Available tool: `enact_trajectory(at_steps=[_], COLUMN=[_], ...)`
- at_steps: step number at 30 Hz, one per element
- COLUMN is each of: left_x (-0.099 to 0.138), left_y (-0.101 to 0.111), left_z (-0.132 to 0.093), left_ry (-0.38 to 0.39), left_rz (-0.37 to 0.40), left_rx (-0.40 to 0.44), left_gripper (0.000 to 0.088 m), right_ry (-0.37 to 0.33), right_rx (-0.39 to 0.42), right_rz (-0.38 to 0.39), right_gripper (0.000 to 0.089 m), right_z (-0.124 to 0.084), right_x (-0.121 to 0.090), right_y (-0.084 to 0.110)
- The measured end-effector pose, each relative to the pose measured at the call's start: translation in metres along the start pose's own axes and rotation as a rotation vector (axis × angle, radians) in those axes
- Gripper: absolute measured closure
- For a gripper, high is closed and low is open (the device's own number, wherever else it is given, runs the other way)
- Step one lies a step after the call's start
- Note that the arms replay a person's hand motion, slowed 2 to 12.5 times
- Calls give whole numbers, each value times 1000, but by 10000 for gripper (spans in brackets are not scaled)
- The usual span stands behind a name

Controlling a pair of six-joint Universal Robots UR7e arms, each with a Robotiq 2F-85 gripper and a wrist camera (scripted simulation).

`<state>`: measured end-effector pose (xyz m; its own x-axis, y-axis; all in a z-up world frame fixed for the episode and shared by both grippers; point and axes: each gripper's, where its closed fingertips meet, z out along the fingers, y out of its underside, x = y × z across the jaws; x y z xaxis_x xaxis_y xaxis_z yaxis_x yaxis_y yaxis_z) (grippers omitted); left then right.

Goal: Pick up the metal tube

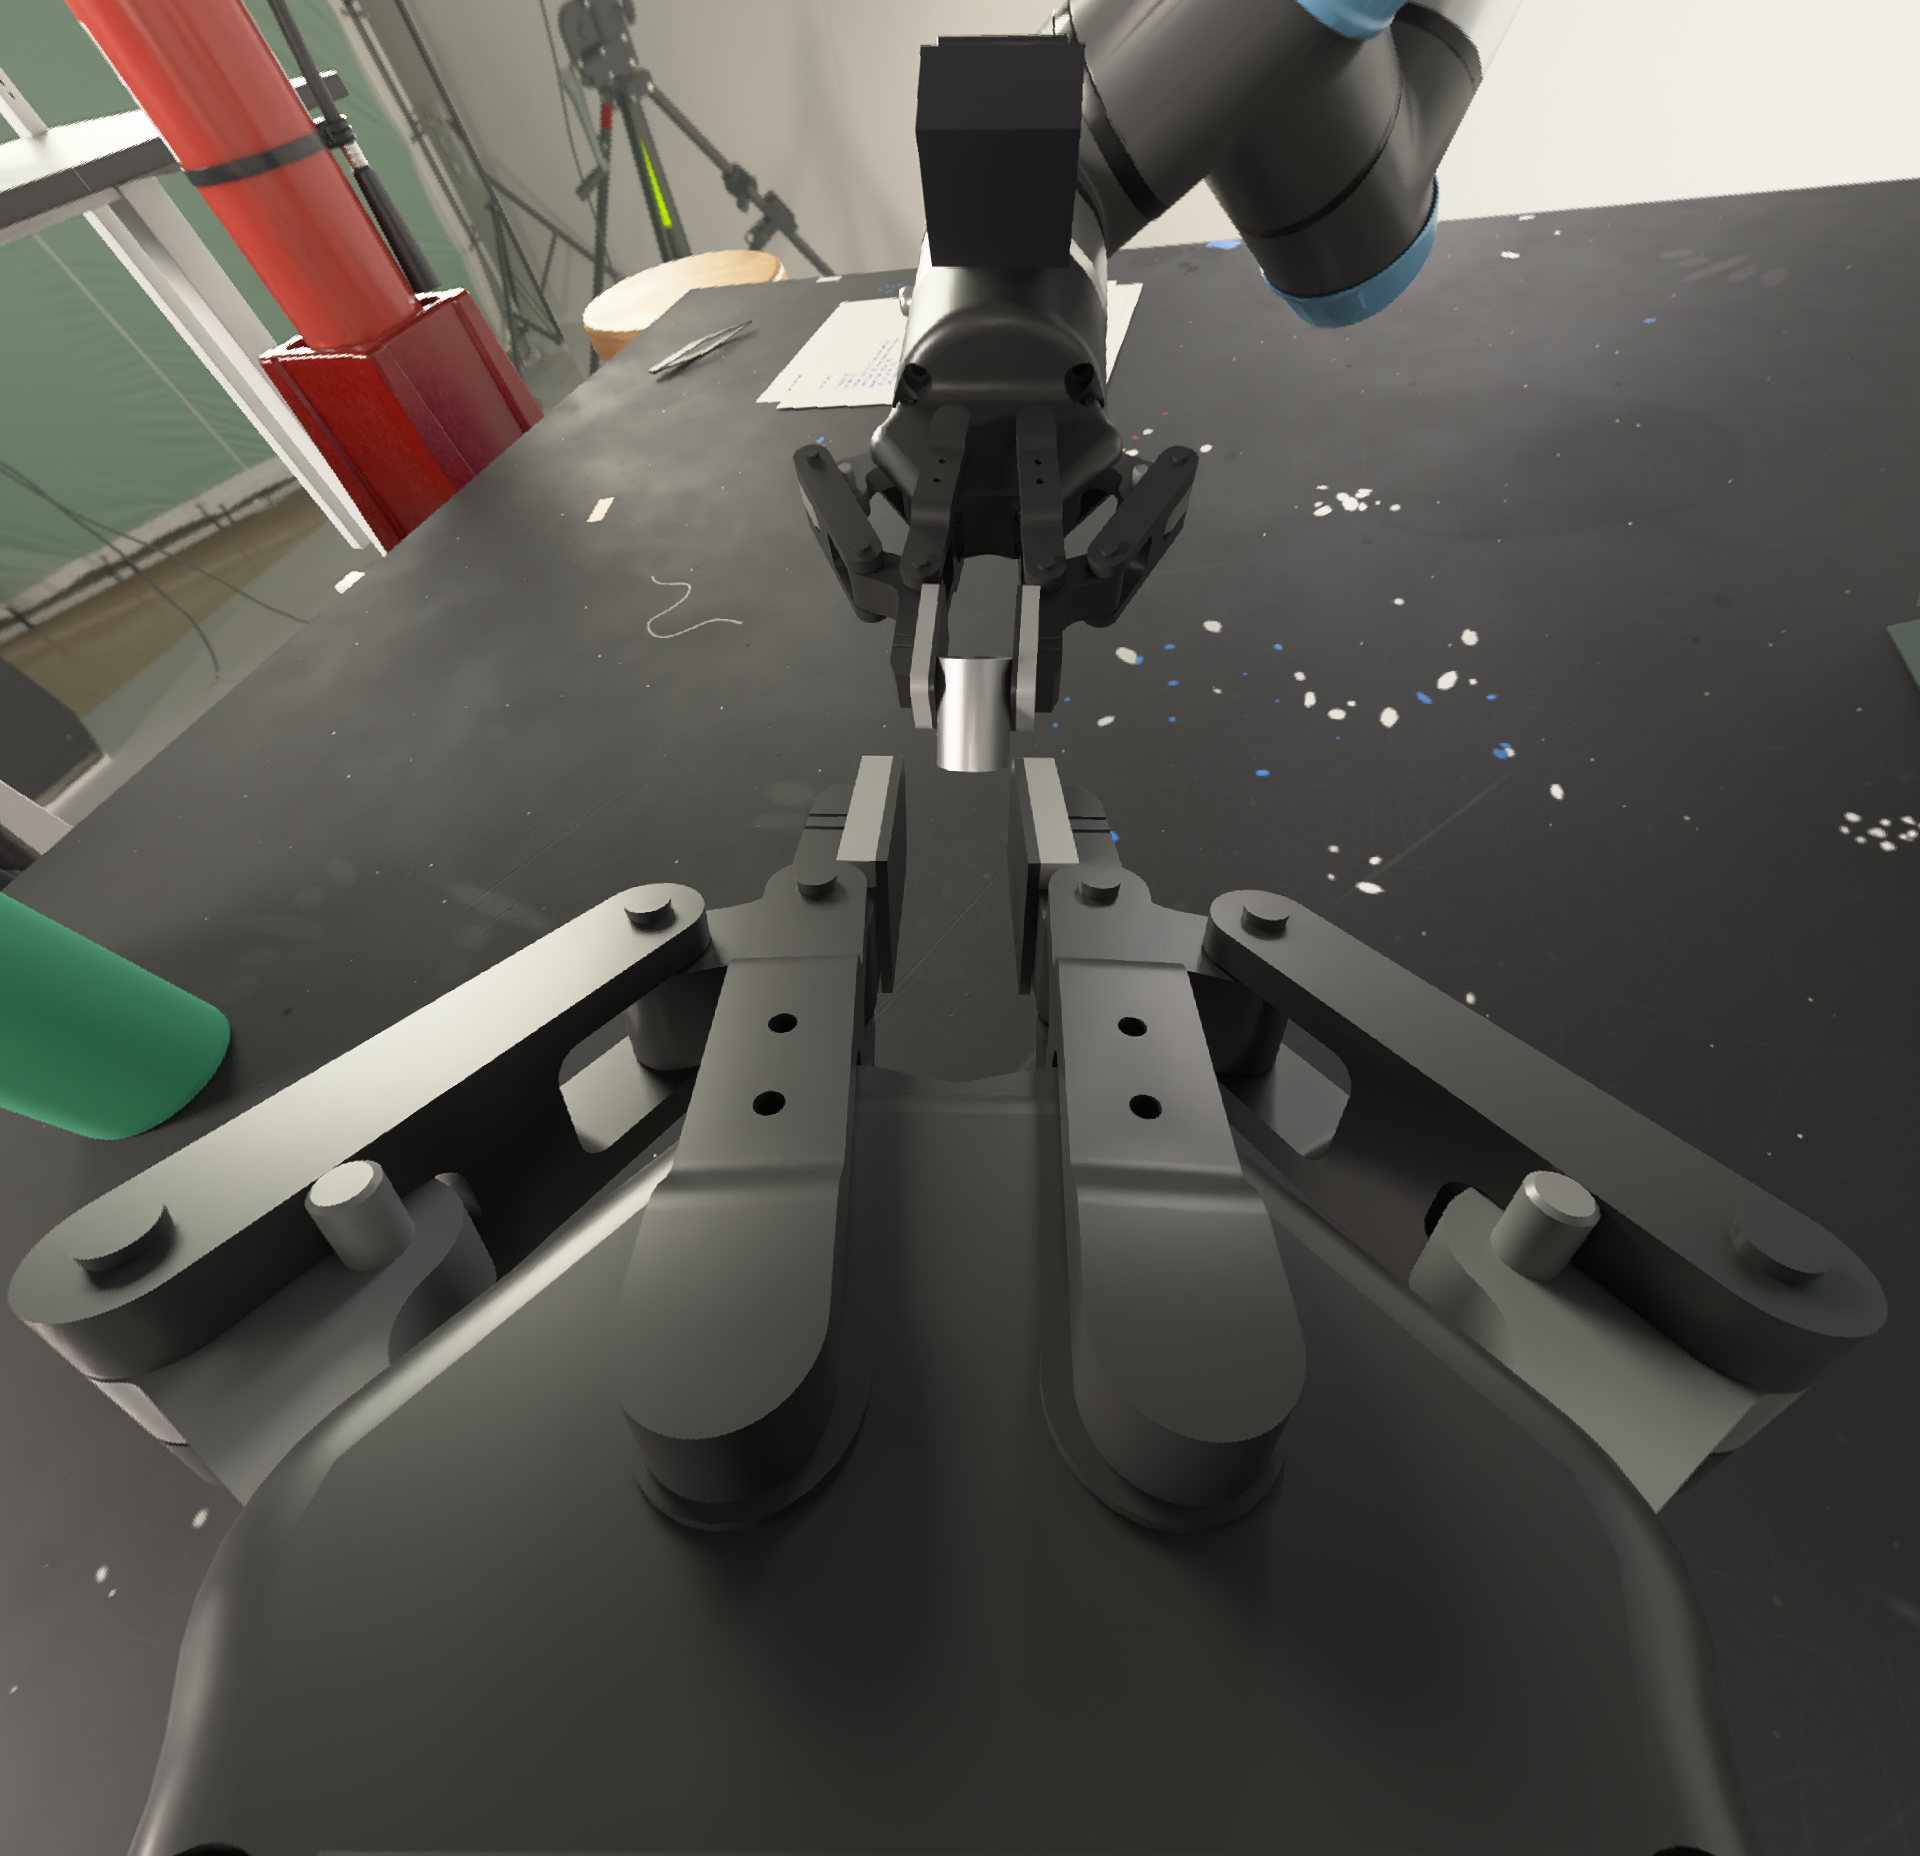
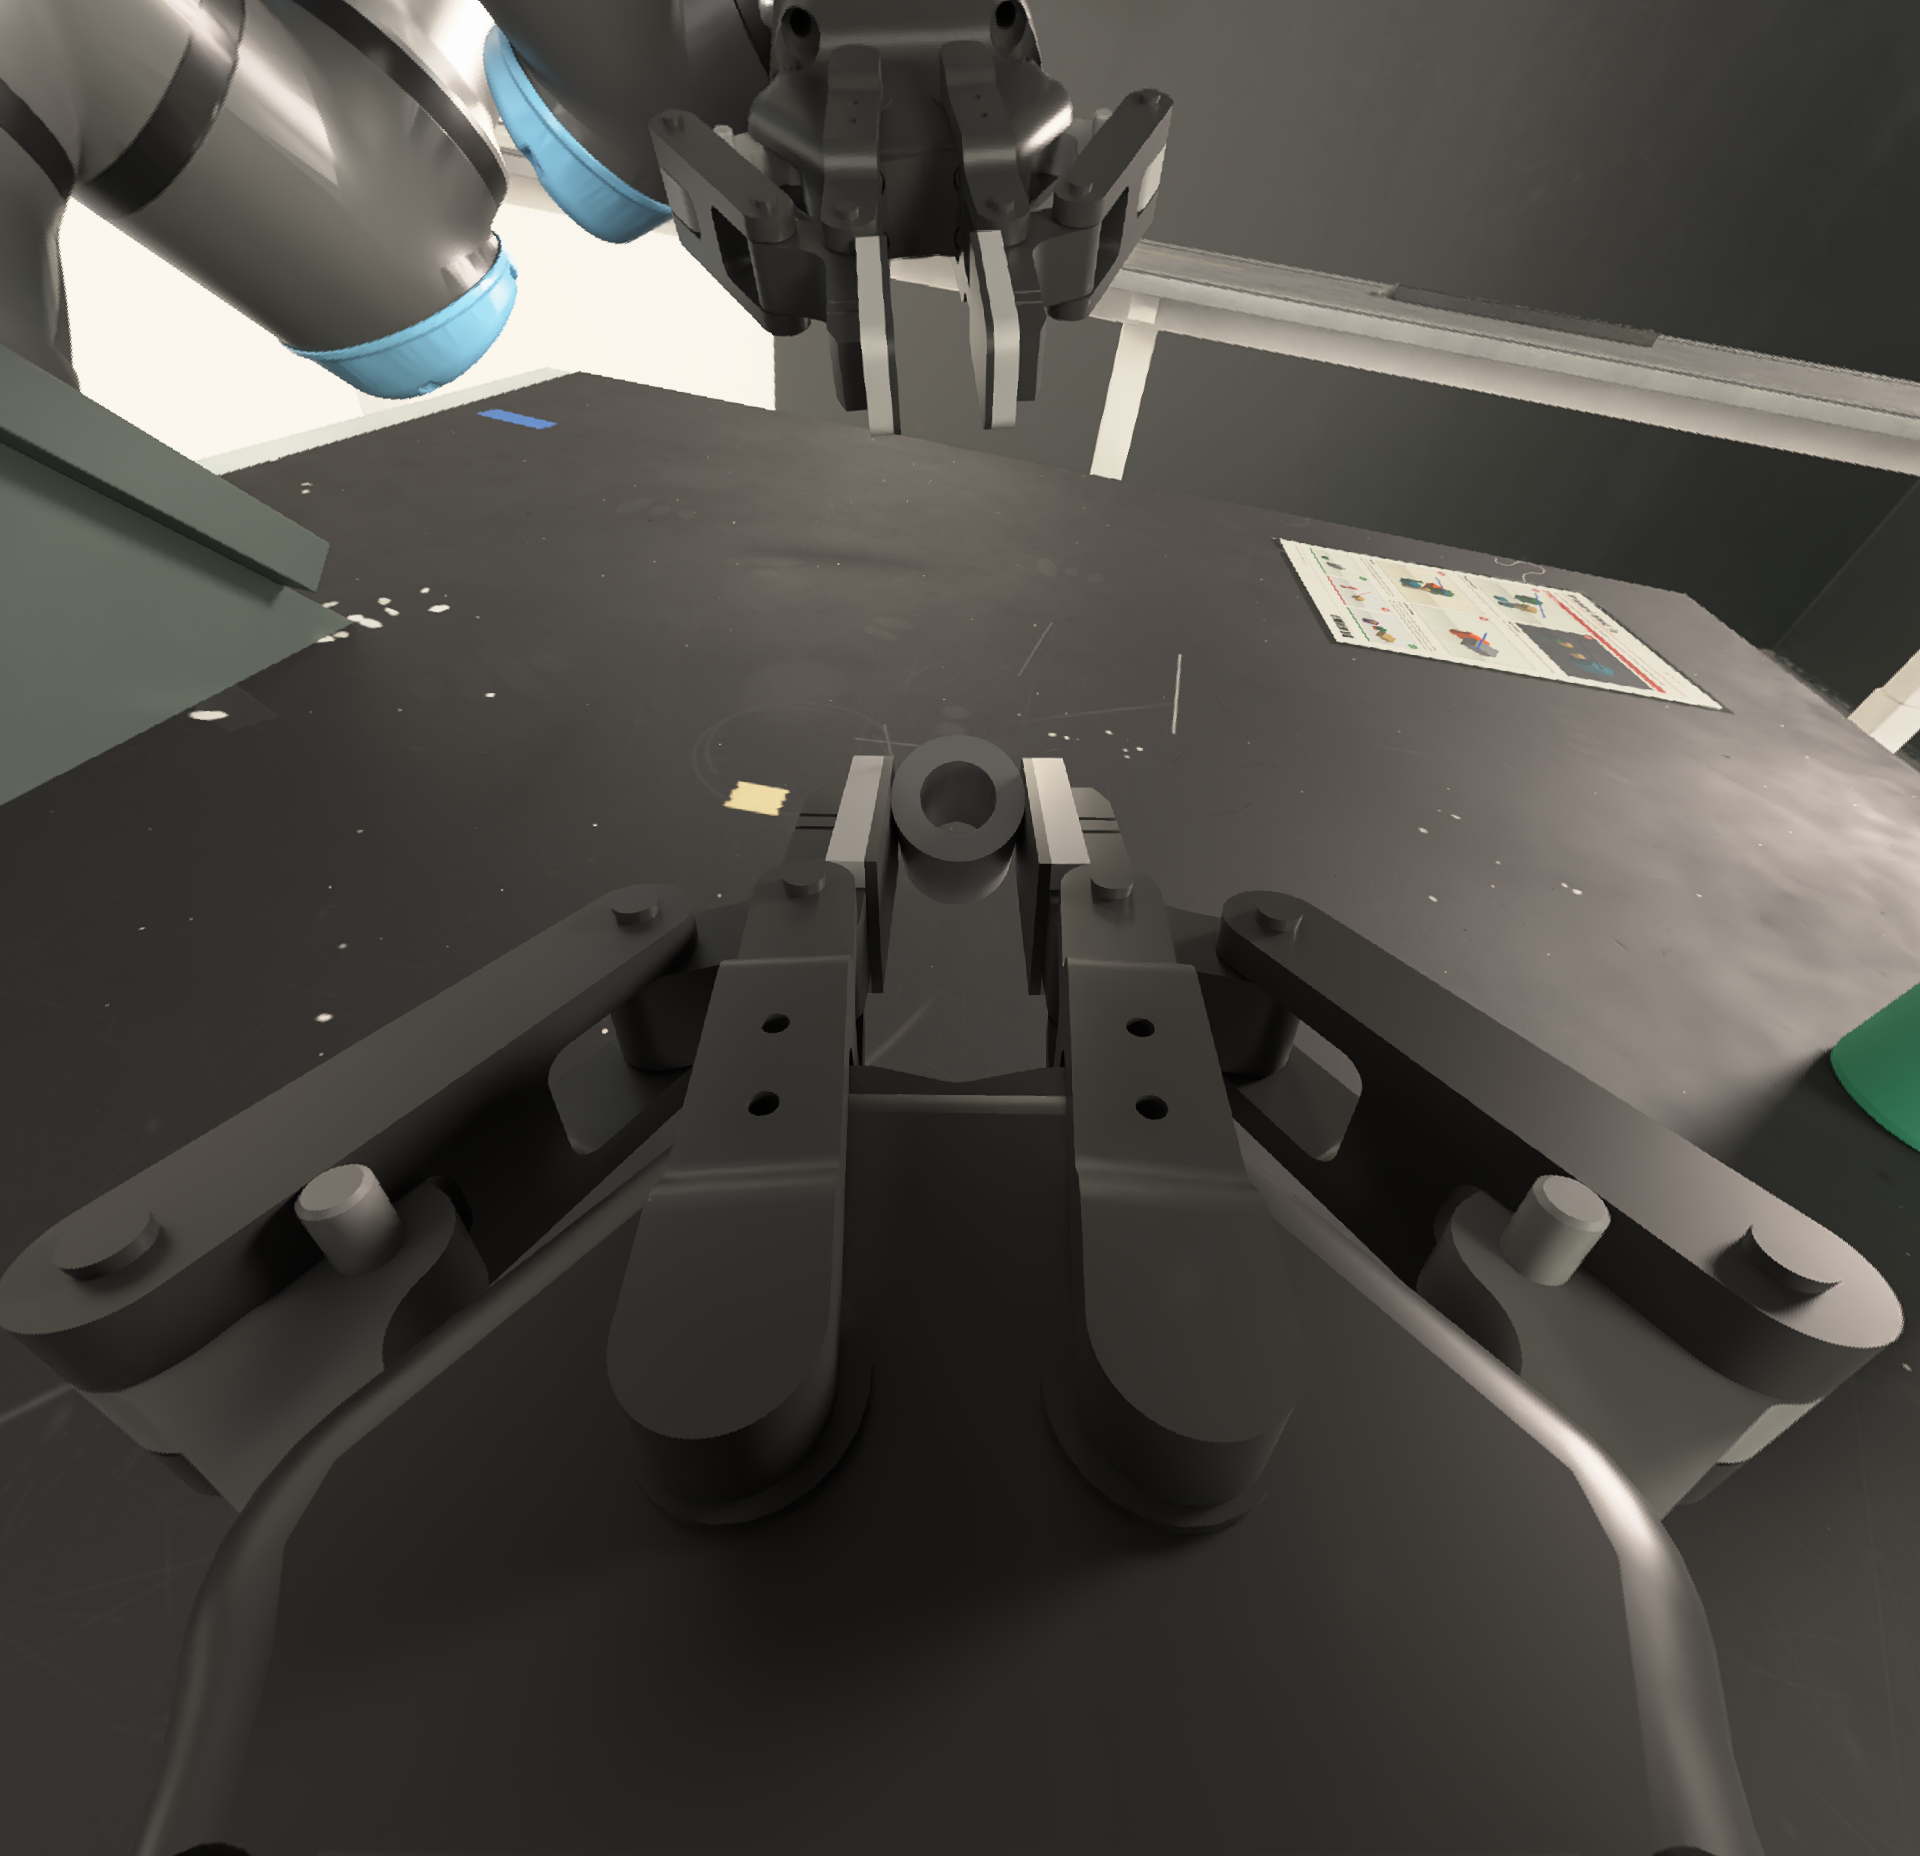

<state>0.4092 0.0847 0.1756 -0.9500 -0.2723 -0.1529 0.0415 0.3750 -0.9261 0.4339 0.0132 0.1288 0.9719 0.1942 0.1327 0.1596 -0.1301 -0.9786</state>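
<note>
Centre frame: my right gripper clamps the metal tube above the table; my left gripper, parted and empty, waits just beside. A thin fingertip hold could slip.

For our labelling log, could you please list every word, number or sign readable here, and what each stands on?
White paper sheets, far side of the table: faint lines of print, too small to read.
Illustrated sheet lying flat on the table: coloured pictures with small print, too blurred to read.
Metal tube: no writing visible.
</note>
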Motion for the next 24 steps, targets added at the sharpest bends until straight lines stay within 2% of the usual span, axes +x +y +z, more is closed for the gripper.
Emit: enact_trajectory(at_steps=[15, 24], left_x=[-1, -1], left_y=[-8, -5], left_z=[-1, 0], left_ry=[13, 12], left_rz=[-51, -50], left_rx=[88, 75], left_gripper=[699, 699], right_ry=[-4, 2], right_rx=[36, 18], right_rz=[13, 4], right_gripper=[684, 684], right_z=[0, 0], right_x=[0, 0], right_y=[-4, -2])
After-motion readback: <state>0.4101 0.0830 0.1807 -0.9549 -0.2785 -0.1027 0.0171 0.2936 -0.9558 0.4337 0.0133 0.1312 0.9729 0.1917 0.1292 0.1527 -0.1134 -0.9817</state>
